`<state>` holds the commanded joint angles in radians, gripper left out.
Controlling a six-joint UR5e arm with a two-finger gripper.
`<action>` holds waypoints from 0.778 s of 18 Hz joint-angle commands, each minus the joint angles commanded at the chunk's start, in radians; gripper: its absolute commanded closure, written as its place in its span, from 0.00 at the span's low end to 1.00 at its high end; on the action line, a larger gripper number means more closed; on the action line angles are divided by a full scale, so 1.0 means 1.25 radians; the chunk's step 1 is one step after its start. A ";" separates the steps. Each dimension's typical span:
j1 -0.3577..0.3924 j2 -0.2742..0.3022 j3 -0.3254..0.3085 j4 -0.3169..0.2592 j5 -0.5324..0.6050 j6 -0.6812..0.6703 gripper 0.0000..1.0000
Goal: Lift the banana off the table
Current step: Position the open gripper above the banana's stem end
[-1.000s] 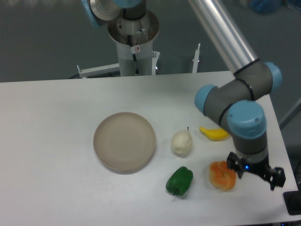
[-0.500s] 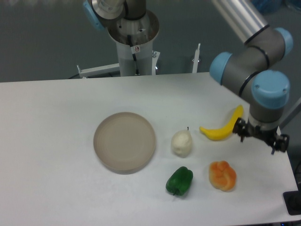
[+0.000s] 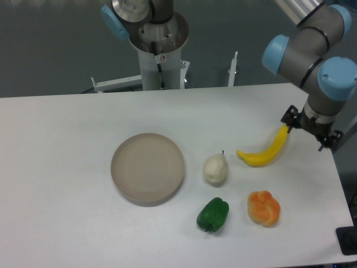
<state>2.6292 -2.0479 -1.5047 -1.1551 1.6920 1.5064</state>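
The arm has swung up and back from the near right corner, uncovering the banana (image 3: 266, 152) — it lies free on the table (image 3: 67, 167), so the pick is not yet made. The hand (image 3: 310, 129) hangs by its upper tip; whether its fingers are apart I cannot tell. One plate (image 3: 148, 167), one orange-brown bread roll, one green pepper (image 3: 213, 214), one whitish fruit (image 3: 215, 170) — one banana.

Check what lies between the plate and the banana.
In the fixed camera view, only the whitish pear sits between the plate and the banana; otherwise bare table.
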 joint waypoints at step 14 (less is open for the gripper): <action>0.009 -0.032 -0.109 0.158 -0.053 -0.032 0.00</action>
<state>2.6399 -2.0877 -1.6413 -0.9572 1.6260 1.4665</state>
